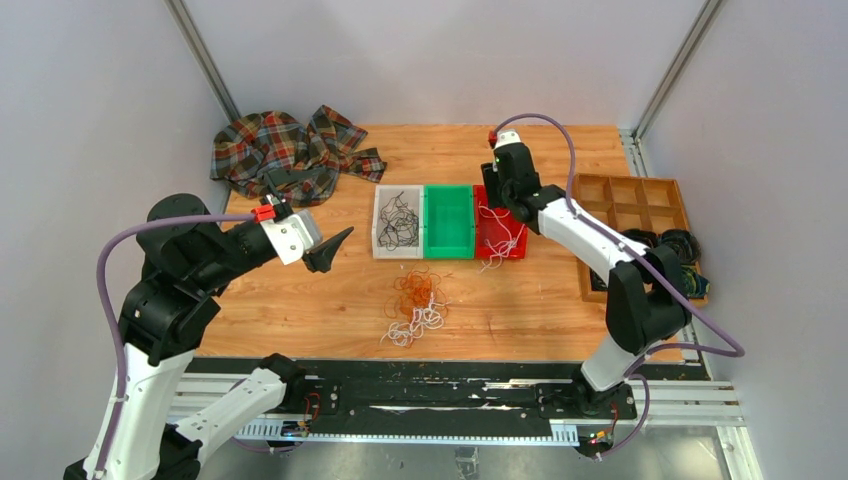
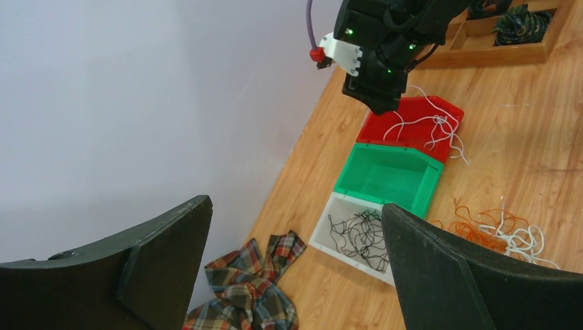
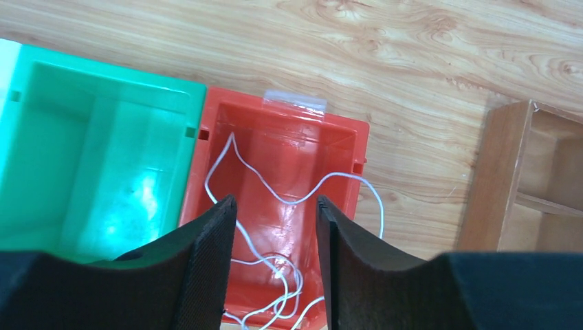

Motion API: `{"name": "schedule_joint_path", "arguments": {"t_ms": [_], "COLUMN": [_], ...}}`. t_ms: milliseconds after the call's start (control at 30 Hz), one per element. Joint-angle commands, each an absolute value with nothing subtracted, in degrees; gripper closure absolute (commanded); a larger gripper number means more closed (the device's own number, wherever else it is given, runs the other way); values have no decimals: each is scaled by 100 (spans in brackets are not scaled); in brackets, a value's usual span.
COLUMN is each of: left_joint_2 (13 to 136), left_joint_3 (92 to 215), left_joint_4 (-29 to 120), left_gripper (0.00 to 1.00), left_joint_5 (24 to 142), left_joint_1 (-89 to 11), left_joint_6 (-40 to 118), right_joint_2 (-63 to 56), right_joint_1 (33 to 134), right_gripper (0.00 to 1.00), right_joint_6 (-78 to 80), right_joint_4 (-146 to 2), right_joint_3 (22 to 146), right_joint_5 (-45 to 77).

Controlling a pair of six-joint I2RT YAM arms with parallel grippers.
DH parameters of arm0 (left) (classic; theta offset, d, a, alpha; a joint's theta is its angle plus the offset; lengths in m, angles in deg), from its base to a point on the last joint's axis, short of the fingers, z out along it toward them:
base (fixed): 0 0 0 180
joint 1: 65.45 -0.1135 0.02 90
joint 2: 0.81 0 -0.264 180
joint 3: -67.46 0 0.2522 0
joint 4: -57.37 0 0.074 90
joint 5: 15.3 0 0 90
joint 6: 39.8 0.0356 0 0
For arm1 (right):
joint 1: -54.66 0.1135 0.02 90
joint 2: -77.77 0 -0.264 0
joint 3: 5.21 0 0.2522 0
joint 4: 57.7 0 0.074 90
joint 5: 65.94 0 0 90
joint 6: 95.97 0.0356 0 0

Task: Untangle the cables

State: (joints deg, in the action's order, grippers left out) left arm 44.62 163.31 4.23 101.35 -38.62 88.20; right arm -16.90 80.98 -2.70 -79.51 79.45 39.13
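Right wrist: the right gripper (image 3: 275, 203) is being held directly over the red bin (image 3: 344, 125), fingers parted on nothing, likely so white cables (image 2: 436, 124) are being collected inside, while the wide-open left gripper (image 2: 295, 205) is being parked well left of it, with the unsorted tangle (image 1: 415, 300) lying just in front.

Table (image 1: 300, 300): bins (image 1: 448, 252), cables (image 1: 415, 300), cloth (image 1: 285, 150), tray (image 1: 630, 180)

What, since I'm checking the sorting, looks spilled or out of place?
White cables in the red bin trail over its rim onto the table, so they are not lying fully inside.
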Motion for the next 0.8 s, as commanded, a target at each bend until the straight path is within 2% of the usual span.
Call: {"name": "schedule_joint_path", "arguments": {"t_ms": [0, 267, 467, 633, 767], "left_joint_2": [4411, 4392, 4407, 4463, 4463], "left_joint_3": [16481, 16438, 16360, 16397, 16411], "left_joint_4": [450, 438, 429, 424, 424], "left_gripper": [2, 2, 2, 2, 2], "left_joint_5": [10150, 10124, 10174, 10233, 10214], "left_joint_1": [-3837, -3838, -3837, -3838, -3838], "left_joint_6": [8860, 8887, 8911, 8896, 8887], "right_joint_2": [-1430, -587, 226, 430, 263], "right_joint_1": [8014, 8065, 8158, 8212, 8232], "right_gripper": [55, 52, 51, 57, 62], "right_joint_6": [107, 658, 1247, 1493, 1536], "right_joint_4": [-8094, -8310, -8567, -8368, -8312], "right_joint_3": [8098, 7432, 6497, 5754, 5680], "right_joint_5": [3622, 3884, 3929, 3853, 3705]}}
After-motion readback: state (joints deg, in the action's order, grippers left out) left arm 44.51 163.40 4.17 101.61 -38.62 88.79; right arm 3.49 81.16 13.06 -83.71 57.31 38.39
